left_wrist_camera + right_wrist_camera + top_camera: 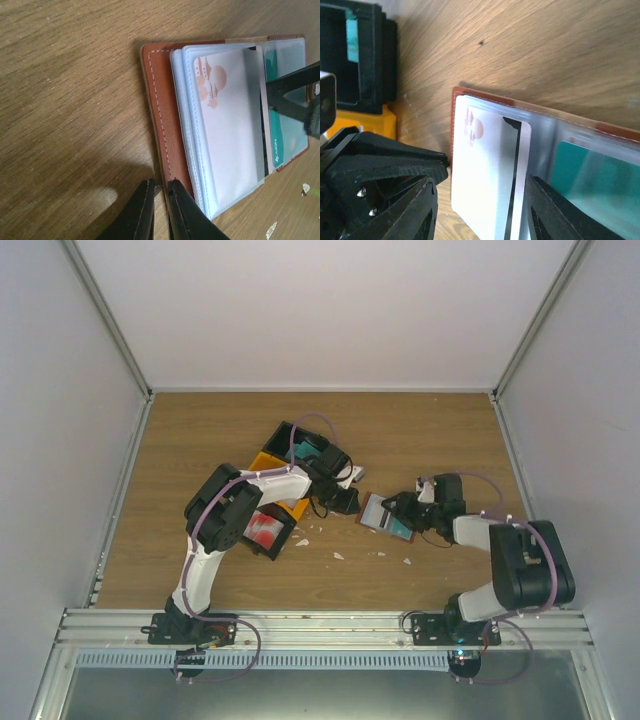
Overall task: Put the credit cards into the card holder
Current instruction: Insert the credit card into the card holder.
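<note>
Card holder [383,512] lies open at mid-tabletop, slightly right of centre, just off the tray [268,460]. A teal card [277,125] is pocketed.

The left gripper [160,200] appears clamped on the brown cover's edge. The right gripper [487,175] has its jaws apart either side of the white card [230,130], which looks nearly seated in a clear sleeve.

Judged step: white card insertion finishing. Next: lift clear without dragging the card, then fetch the red-and-white card [265,530].

Wood-grain tabletop [420,430] carries white scraps [338,556]. White walls enclose three sides.

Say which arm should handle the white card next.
Right. The right gripper stands open astride the white card; the left gripper is pinching the brown edge of the card holder, steadying it.
</note>
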